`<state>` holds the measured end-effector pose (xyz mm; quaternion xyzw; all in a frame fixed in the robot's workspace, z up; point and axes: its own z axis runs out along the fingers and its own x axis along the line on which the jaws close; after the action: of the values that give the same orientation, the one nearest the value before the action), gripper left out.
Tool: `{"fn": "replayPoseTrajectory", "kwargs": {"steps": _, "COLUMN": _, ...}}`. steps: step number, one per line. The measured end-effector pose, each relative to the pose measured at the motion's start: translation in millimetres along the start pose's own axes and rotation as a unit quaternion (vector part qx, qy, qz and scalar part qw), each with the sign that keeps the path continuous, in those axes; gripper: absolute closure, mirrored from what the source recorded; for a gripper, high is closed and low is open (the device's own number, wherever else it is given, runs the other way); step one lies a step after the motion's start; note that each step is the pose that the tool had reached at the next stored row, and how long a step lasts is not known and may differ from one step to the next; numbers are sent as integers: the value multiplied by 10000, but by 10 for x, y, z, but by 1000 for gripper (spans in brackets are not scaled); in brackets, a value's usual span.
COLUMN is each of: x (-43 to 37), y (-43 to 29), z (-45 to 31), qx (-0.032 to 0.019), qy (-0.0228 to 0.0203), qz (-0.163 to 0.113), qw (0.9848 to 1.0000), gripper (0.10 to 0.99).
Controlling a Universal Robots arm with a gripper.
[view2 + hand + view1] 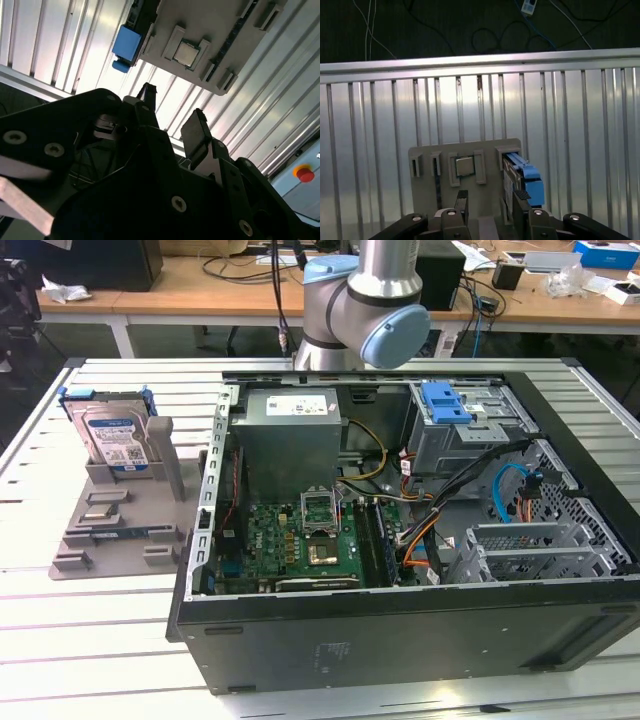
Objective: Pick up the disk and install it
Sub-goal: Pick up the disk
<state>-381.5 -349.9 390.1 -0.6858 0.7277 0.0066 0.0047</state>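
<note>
Weight comes first in my reckoning: the disk [115, 435] is a metal-cased drive, so I judge it stiff, fairly heavy for its size, and no friend of knocks or twisting. Its silver faces look smooth and slippery. The blue rails along its edges are the softer part and might flex, so I would take hold across the two broad faces near the top edge, squarely, and keep off the label side's corners.

It stands on edge in a slot of the grey holder [110, 515] on the slatted desk [80, 640], well apart from the open computer case [400, 640] and on the exterior view's left of it. The labelled face is upright. The long axis seems to run up and down, but the lower end is sunk in the slot, so I cannot be sure.

In the first wrist view my fingers [462, 200] are spread apart with nothing between them, above the holder, one of them near the disk's blue rail [527, 175].
</note>
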Motion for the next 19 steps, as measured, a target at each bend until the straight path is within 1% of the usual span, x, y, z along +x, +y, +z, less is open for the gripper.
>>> {"fn": "replayPoseTrajectory", "kwargs": {"steps": 2, "x": -31, "y": -6, "z": 12, "qx": 0, "qy": 8, "qz": -1, "qw": 10000, "gripper": 604}}
{"fn": "replayPoseTrajectory", "kwargs": {"steps": 4, "x": -98, "y": -17, "z": 22, "qx": 1, "qy": 16, "qz": 0, "qw": 10000, "gripper": 604}}
{"fn": "replayPoseTrajectory", "kwargs": {"steps": 5, "x": -119, "y": -20, "z": 24, "qx": 1, "qy": 17, "qz": 0, "qw": 10000, "gripper": 604}}
{"fn": "replayPoseTrajectory", "kwargs": {"steps": 7, "x": -220, "y": -32, "z": 35, "qx": 1, "qy": 20, "qz": 0, "qw": 10000, "gripper": 604}}
{"fn": "replayPoseTrajectory", "kwargs": {"steps": 11, "x": -333, "y": -47, "z": 48, "qx": 2, "qy": 22, "qz": 0, "qw": 10000, "gripper": 604}}
{"fn": "replayPoseTrajectory", "kwargs": {"steps": 19, "x": -441, "y": -67, "z": 68, "qx": 2, "qy": 22, "qz": 0, "qw": 10000, "gripper": 604}}
